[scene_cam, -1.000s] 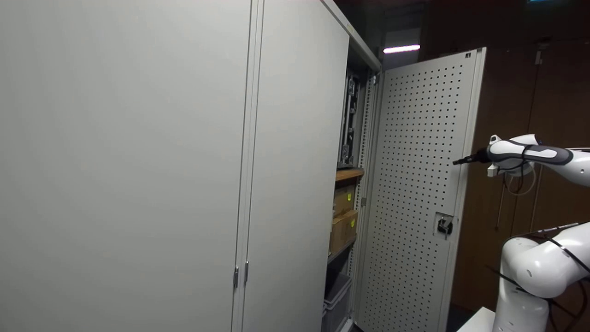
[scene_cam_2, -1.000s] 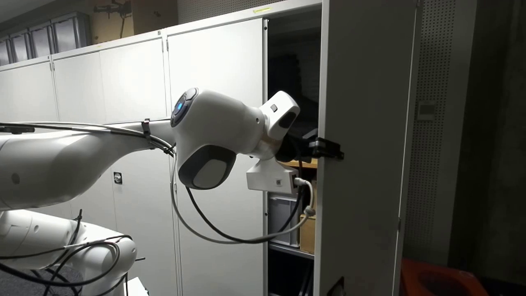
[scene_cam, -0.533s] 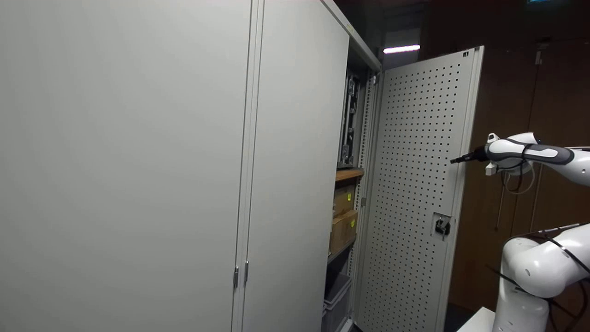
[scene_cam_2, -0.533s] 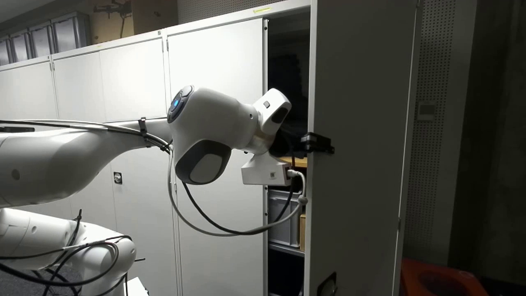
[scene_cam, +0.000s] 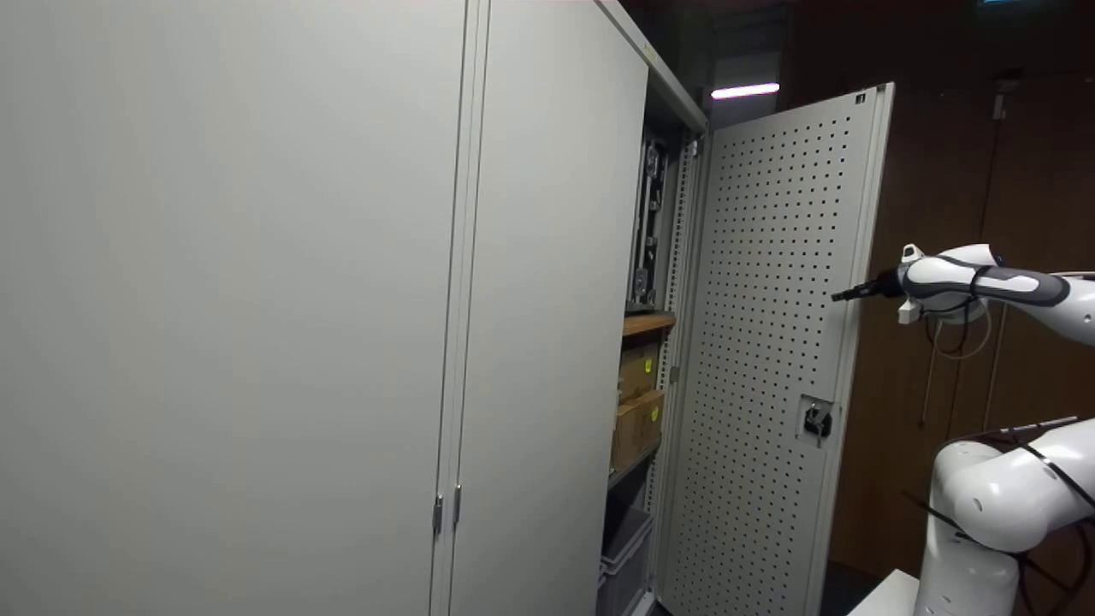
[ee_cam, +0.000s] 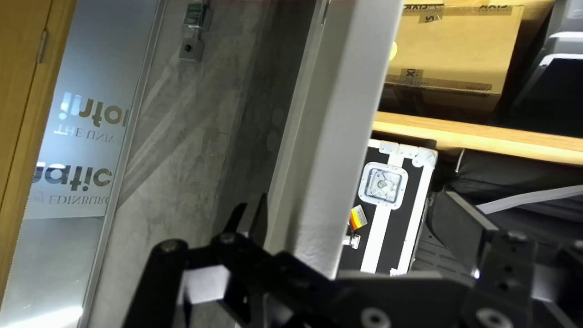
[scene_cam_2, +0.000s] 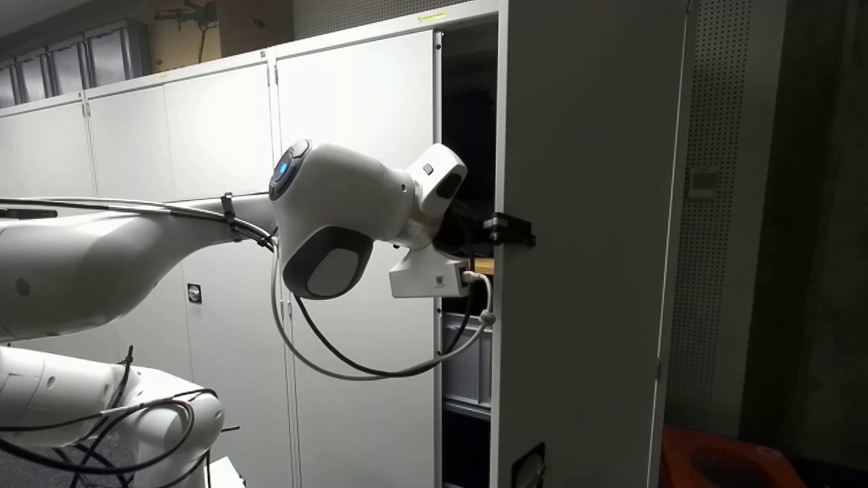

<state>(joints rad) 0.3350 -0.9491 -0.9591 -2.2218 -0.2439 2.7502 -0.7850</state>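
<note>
So, claw (ee_cam: 353, 207) is spread wide, straddling the free edge of the ajar cabinet door (scene_cam_2: 590, 271) — one finger (scene_cam_2: 513, 229) over the outer face, the opposite one over the perforated inner side. Can't tell if either touches. Inside the cabinet — black case (scene_cam: 648, 231) on a wooden shelf (scene_cam: 648, 323), cardboard boxes (scene_cam: 640, 423) below.

So the wrist view's got flipped lettering on the glass panel (ee_cam: 86, 152), "infor", "matic", "THE UNIV" and "of EDINBURG", plus tape (ee_cam: 412, 76) on the cardboard box (ee_cam: 451, 50) that looks like a backwards "AXIS".
</note>
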